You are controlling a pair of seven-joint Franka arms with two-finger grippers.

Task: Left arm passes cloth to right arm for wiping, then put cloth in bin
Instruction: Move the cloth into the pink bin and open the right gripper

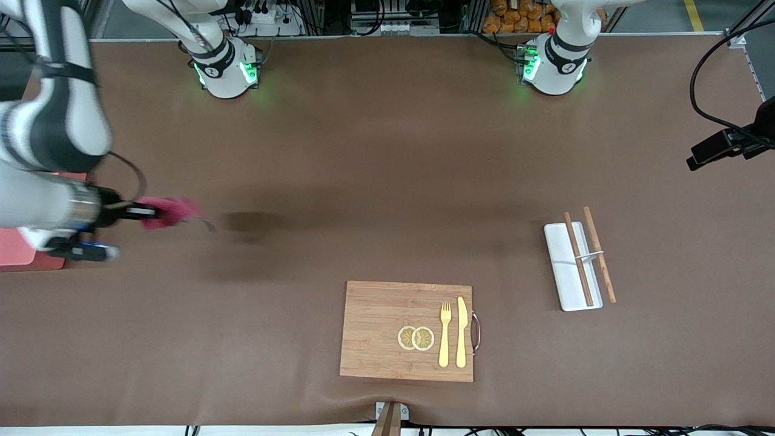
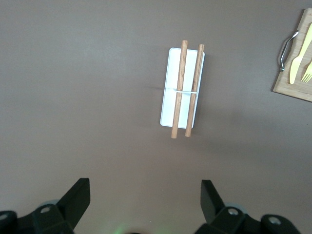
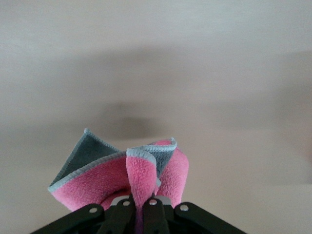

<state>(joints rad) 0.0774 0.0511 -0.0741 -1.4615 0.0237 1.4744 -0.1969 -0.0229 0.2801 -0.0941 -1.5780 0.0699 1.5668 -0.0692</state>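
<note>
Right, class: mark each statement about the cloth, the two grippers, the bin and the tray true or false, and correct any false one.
1. The right gripper is shut on the cloth. True.
2. The cloth lies in the bin. False: it hangs from the right gripper, above the table, beside the bin.
3. The left gripper is open and empty. True.
4. The left gripper is over the board. False: it is above the tray.
5. Two wooden sticks rest on the tray. True.
</note>
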